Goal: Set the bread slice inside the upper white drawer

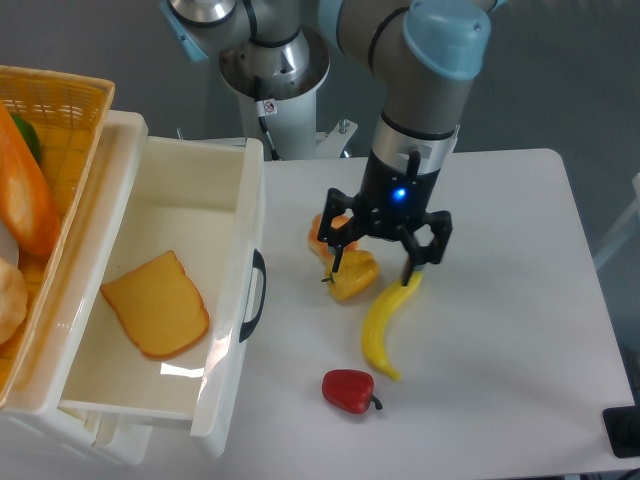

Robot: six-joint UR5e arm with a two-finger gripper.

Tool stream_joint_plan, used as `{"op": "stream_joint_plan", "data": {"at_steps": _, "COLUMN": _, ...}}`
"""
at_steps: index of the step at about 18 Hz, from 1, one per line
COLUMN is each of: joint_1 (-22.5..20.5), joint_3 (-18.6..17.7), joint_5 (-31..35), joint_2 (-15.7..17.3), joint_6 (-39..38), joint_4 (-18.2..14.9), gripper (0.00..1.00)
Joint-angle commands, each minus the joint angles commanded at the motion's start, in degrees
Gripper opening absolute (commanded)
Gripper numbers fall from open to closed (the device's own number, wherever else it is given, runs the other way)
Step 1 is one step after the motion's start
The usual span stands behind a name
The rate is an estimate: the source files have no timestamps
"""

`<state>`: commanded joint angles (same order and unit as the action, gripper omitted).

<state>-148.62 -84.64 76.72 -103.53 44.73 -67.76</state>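
Bread slice (156, 305): flat on drawer (120, 395) floor, near its front wall. Hand (377, 262): fingers apart, empty, mid-counter (500, 300) above yellow pepper (352, 277) and banana (385, 322).

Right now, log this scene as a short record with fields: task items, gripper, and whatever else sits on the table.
bread slice: lying flat inside the upper white drawer, nothing holding it
drawer state: pulled open, black handle facing the table
gripper: open, empty, above the fruit, away from the drawer
yellow pepper: on the table under the gripper
bun: partly hidden behind the gripper
banana: right of the yellow pepper
red pepper: nearest the front edge
yellow woven basket: left of the drawer, holding a carrot
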Motion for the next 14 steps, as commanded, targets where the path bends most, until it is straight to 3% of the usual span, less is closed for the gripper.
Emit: {"op": "stream_joint_plan", "data": {"at_steps": 14, "joint_1": 0.9, "joint_3": -0.1, "joint_5": 12.5, "joint_2": -2.3, "joint_6": 11.2, "joint_4": 0.4, "gripper": 1.0}}
